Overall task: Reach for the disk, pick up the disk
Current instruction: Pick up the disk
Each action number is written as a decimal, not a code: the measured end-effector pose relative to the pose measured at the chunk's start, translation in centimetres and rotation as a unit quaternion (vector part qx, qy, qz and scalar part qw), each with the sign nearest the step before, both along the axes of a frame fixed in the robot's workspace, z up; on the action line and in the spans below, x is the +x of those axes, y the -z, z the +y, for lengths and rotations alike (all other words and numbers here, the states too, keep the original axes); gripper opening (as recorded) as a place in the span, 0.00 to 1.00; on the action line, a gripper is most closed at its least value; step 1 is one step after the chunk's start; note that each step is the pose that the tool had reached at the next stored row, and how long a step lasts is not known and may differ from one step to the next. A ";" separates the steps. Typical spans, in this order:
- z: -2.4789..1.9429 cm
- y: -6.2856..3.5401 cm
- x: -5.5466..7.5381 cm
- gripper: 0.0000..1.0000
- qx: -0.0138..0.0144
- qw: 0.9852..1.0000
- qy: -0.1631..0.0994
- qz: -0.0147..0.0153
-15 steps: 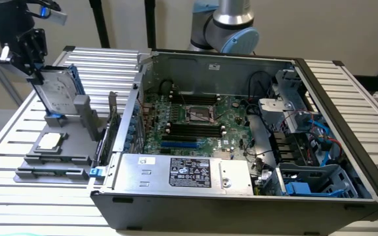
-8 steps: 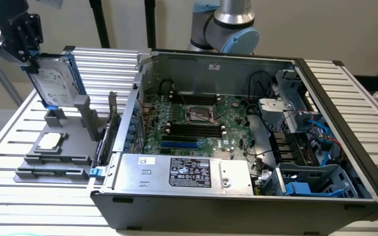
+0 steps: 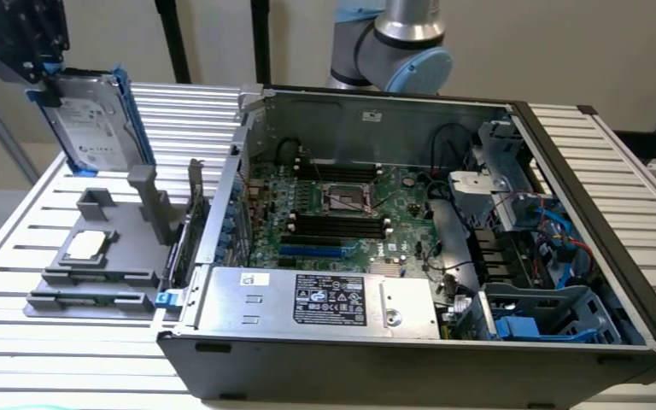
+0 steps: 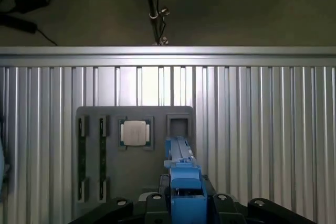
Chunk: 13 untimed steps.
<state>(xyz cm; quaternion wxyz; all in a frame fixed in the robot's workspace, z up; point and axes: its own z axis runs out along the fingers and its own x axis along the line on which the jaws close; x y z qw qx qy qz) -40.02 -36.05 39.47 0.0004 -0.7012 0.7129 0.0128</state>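
my gripper (image 3: 45,79) is pinched on the disk (image 3: 95,128), closed on its upper end where the blue frame wraps it, high at the exterior view's left. there is no gap to cross: the disk hangs directly off the gripper, in contact and below it. its long axis runs steeply down from the grip, near upright, with the lower end a little toward the exterior view's right and the white label facing that camera.

i judge it lifted clear of the grey fixture (image 3: 117,265) that sits on the slatted table (image 3: 32,359). its lower edge appears above the fixture's upright posts and apart from them, though the angle leaves that slightly uncertain.

in the wrist view i look along the disk (image 4: 181,169) edge-on. it runs out from between my jaws, with the fixture and the small square chip (image 4: 135,132) well beyond it. the open computer case (image 3: 340,367) stands beside the fixture toward the exterior view's right, well apart from the disk. i judge the pick-up done or nearly so.
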 end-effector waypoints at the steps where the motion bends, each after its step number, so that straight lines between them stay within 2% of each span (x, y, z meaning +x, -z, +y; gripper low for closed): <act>1: -0.12 -0.43 0.2 0.33 0.000 1.000 0.000 0.000; 8: -0.84 -3.61 1.9 0.33 0.000 1.000 0.000 0.003; 13: -1.04 -5.90 3.7 0.33 0.000 1.000 0.000 0.007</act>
